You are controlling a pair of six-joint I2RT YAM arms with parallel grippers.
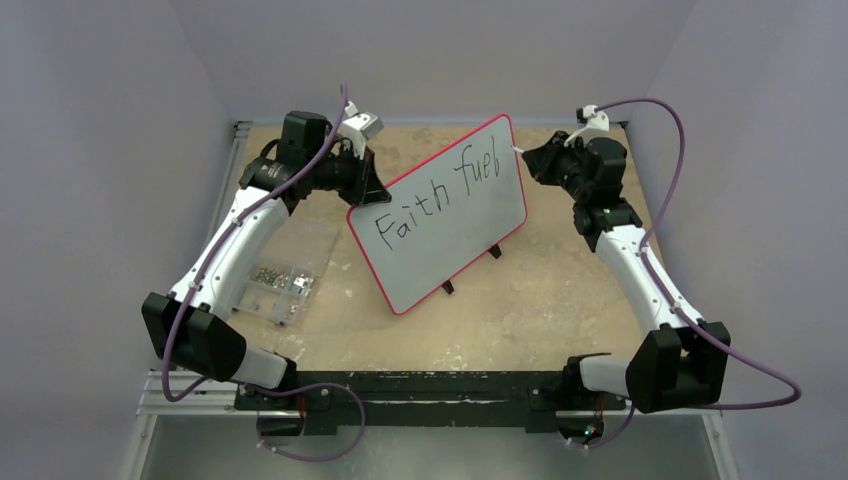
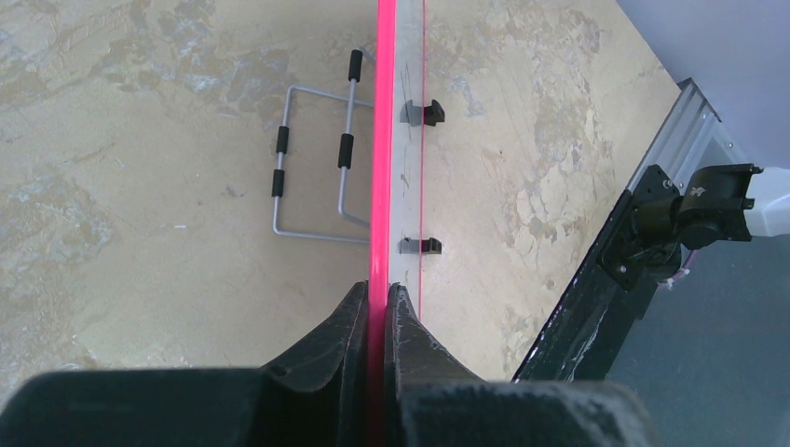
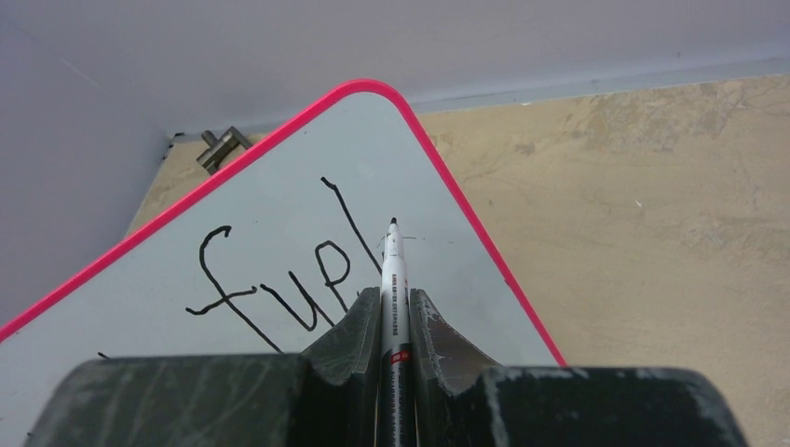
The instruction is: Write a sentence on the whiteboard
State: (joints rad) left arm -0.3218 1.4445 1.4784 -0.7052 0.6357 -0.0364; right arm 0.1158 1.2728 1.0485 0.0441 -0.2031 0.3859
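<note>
The whiteboard (image 1: 440,215), glossy white with a thin red rim and rounded corners, stands tilted on the far middle of the desk (image 1: 560,290). Black writing (image 1: 440,195) on it reads "Faith fuel" in thin, uneven strokes. The left fingers (image 2: 340,331) pinch its red edge. The right fingers (image 3: 349,331) pinch a marker (image 3: 392,270), its tip just beside the last letter; whether it touches is unclear. The left wrist view shows the board edge-on, so nothing there is readable; the right wrist view cuts off "Faith". A clear box (image 1: 285,280) near the left arm holds small metal pieces (image 1: 268,274), too small to identify.
</note>
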